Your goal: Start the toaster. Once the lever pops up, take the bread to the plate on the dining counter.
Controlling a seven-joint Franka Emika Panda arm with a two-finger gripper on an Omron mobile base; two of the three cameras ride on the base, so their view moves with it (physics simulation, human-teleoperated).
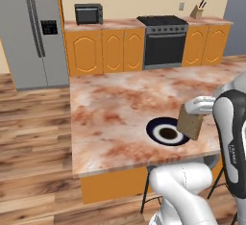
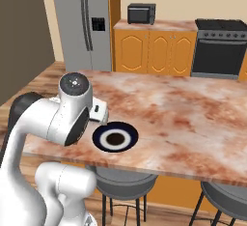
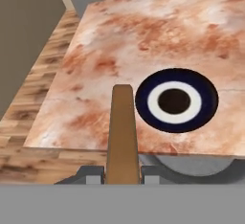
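The bread (image 3: 122,132), a tan-brown slice seen edge-on from the hand camera, stands clamped between the closed fingers of the gripper (image 3: 122,173) and hangs in the air above the near edge of the dining counter (image 1: 120,104). In the left base view the slice (image 1: 190,122) shows its flat square face, tilted slightly and hovering just beside the plate (image 1: 167,131), whose dark navy rim, white ring and dark centre lie bare on the pinkish-brown marbled stone. From the right base view the plate (image 2: 115,136) sits close to the counter's front edge, with the robot's white arm bent over it and hiding the held slice. Judged from this, the toaster part of the job and the carry across the kitchen appear done; what is left is to bring the bread over the plate, lower it and let go. The slice looks stiff and evenly toasted, smaller than the plate, so it should fit inside the rim once laid flat; held on edge as it is, it may tip or land partly off the plate if released too early. Behind the island stand orange cabinets (image 1: 103,51), a black oven (image 1: 165,43), a small dark microwave (image 1: 88,14) and a grey refrigerator (image 1: 33,31), with stools (image 2: 120,181) tucked under the counter's overhang.
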